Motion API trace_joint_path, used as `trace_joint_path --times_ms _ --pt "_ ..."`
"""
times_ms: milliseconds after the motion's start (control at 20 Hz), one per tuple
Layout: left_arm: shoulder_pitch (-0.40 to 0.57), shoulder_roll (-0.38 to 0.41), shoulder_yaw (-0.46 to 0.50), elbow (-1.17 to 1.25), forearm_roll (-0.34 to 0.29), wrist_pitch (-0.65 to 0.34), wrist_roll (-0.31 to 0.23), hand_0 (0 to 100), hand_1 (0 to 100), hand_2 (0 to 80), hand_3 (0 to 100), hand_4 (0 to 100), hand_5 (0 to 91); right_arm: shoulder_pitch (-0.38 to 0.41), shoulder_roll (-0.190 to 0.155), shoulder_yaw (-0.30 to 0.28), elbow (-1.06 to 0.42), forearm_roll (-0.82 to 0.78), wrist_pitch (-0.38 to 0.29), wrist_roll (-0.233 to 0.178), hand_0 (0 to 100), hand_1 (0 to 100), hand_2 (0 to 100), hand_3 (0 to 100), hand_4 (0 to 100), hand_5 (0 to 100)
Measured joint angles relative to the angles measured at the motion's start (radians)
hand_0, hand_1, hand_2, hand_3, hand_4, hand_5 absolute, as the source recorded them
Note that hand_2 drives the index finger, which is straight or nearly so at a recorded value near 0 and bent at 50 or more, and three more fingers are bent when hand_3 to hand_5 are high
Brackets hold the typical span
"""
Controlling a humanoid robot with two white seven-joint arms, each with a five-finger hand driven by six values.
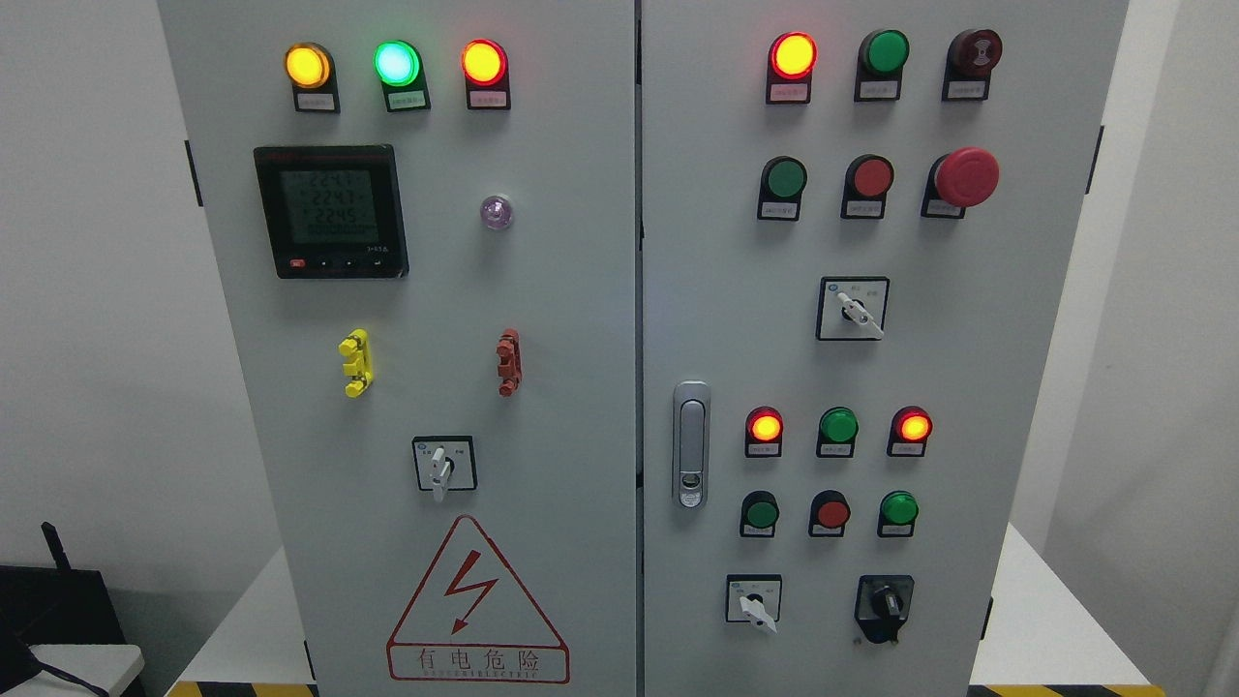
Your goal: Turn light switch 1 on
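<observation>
A grey two-door electrical cabinet fills the head view. Its left door carries lit yellow, green and red lamps, a digital meter and a rotary switch. Its right door carries rows of red and green buttons and lamps, a red mushroom stop button, and rotary switches in the middle, lower left and lower right. I cannot tell which control is light switch 1. Neither hand is in view.
A door latch handle sits at the right door's left edge. A red electric warning triangle marks the lower left door. A white platform bears the cabinet. Dark equipment stands at lower left.
</observation>
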State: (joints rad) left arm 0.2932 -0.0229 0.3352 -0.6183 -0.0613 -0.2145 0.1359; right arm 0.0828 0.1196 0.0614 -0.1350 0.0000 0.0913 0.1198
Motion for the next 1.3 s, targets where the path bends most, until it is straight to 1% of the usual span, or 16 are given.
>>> trace_joint_path --times_ms 100,250,300,350,400,450,550,600,700,800,850,900,950,1100,1250,1300 --pt "0.001 0.004 0.022 -0.068 -0.002 -0.001 -0.007 46 5 0.0 9 19 0.0 0.000 0.000 0.000 0.000 0.000 0.000 0.000 12 39 0 0 0 0" --pt "0.003 0.008 0.052 -0.175 -0.010 -0.017 -0.011 47 3 0.0 16 25 0.0 0.000 0.000 0.000 0.000 0.000 0.000 0.000 12 39 0 0 0 0" --pt "0.002 0.010 0.062 -0.213 -0.012 -0.032 -0.005 47 3 0.0 17 26 0.0 0.000 0.000 0.000 0.000 0.000 0.000 0.000 12 39 0 0 0 0" --pt "0.002 0.011 0.074 -0.252 -0.015 -0.049 0.005 48 2 0.6 22 31 0.0 0.000 0.000 0.000 0.000 0.000 0.000 0.000 12 39 0 0 0 0" --pt "0.002 0.012 0.084 -0.286 -0.017 -0.069 0.016 49 1 4.0 25 33 0.0 0.000 0.000 0.000 0.000 0.000 0.000 0.000 12 39 0 0 0 0" --pt "0.001 0.013 0.095 -0.323 -0.018 -0.081 0.025 49 1 6.2 27 35 0.0 0.000 0.000 0.000 0.000 0.000 0.000 0.000 12 39 0 0 0 0" --pt "-0.003 0.015 0.118 -0.396 -0.020 -0.097 0.034 51 0 14.9 32 40 3.5 0.000 0.000 0.000 0.000 0.000 0.000 0.000 12 39 0 0 0 0" --pt "-0.006 0.015 0.128 -0.431 -0.022 -0.105 0.037 51 0 16.3 34 41 4.9 0.000 0.000 0.000 0.000 0.000 0.000 0.000 12 39 0 0 0 0" --pt "-0.010 0.016 0.149 -0.502 -0.023 -0.127 0.041 52 0 22.5 39 48 13.8 0.000 0.000 0.000 0.000 0.000 0.000 0.000 12 39 0 0 0 0" --pt "-0.013 0.017 0.166 -0.568 -0.024 -0.147 0.043 51 0 25.2 42 51 18.3 0.000 0.000 0.000 0.000 0.000 0.000 0.000 12 39 0 0 0 0" --pt "-0.015 0.018 0.174 -0.602 -0.024 -0.158 0.045 51 0 26.2 43 52 18.8 0.000 0.000 0.000 0.000 0.000 0.000 0.000 12 39 0 0 0 0" --pt "-0.017 0.018 0.180 -0.632 -0.024 -0.163 0.044 50 1 28.6 45 53 22.4 0.000 0.000 0.000 0.000 0.000 0.000 0.000 12 39 0 0 0 0" --pt "-0.022 0.019 0.186 -0.661 -0.024 -0.168 0.040 49 3 29.8 47 55 27.4 0.000 0.000 0.000 0.000 0.000 0.000 0.000 12 39 0 0 0 0" --pt "-0.050 0.020 0.199 -0.743 -0.024 -0.176 0.010 45 7 35.3 51 57 35.0 0.000 0.000 0.000 0.000 0.000 0.000 0.000 12 39 0 0 0 0" --pt "-0.073 0.020 0.201 -0.820 -0.024 -0.180 -0.007 42 10 39.1 52 59 46.7 0.000 0.000 0.000 0.000 0.000 0.000 0.000 12 39 0 0 0 0" --pt "-0.081 0.021 0.198 -0.846 -0.024 -0.181 -0.009 40 11 39.7 53 60 48.2 0.000 0.000 0.000 0.000 0.000 0.000 0.000 12 39 0 0 0 0"
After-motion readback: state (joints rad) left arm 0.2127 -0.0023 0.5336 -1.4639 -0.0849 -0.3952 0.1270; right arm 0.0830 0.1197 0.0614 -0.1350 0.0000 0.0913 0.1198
